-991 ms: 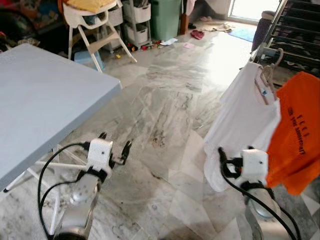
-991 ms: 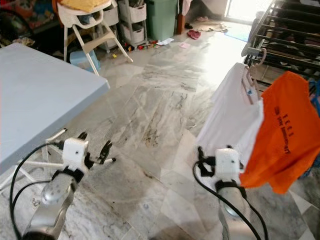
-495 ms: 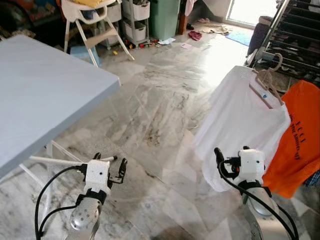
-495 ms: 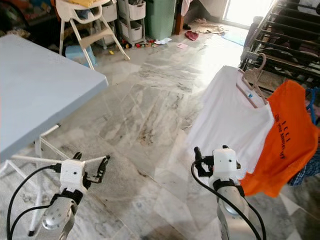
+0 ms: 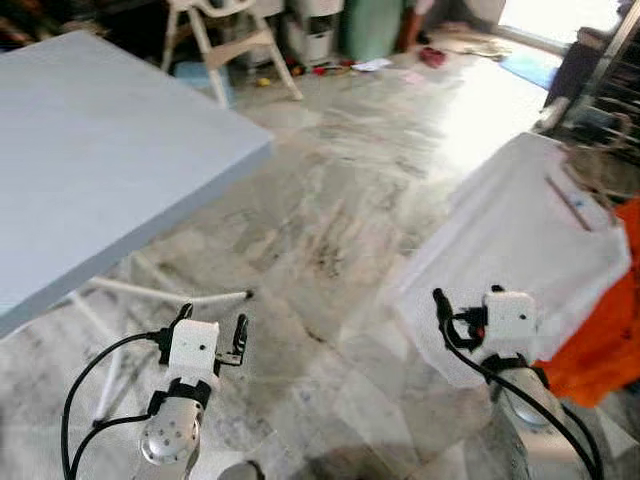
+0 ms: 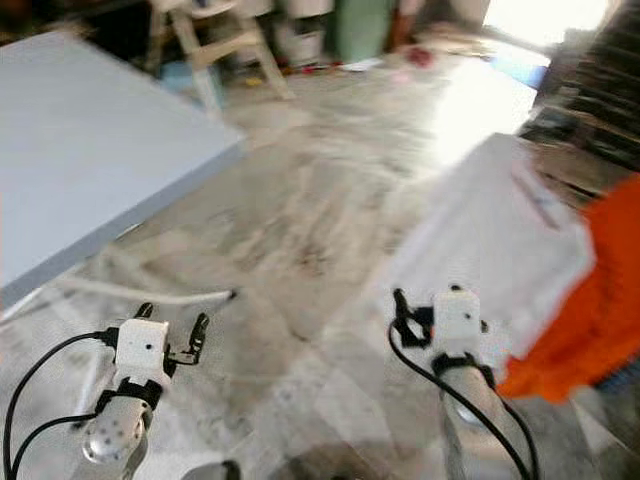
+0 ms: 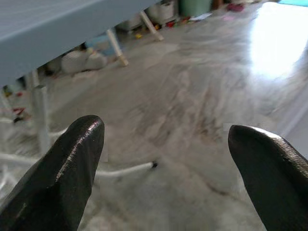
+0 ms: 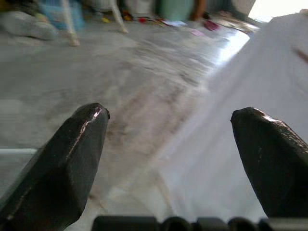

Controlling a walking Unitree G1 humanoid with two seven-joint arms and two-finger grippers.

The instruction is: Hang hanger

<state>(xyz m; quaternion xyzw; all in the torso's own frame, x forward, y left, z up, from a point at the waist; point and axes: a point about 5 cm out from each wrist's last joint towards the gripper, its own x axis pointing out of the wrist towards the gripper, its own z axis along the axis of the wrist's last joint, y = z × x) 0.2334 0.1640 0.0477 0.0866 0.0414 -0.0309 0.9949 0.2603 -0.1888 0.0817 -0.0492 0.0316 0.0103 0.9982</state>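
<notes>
My left gripper [image 5: 210, 322] and right gripper [image 8: 179, 159] hang apart-fingered and empty above the marble floor [image 5: 340, 210]. A white shirt [image 5: 520, 250] on its hanger [image 5: 572, 200] hangs just beyond my right gripper, blurred.

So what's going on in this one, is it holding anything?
No. Both grippers are open and empty, held low over the marble floor. The left gripper is near the grey table; the right gripper is beside a white shirt with an orange shirt next to it. The image is blurred.
</notes>
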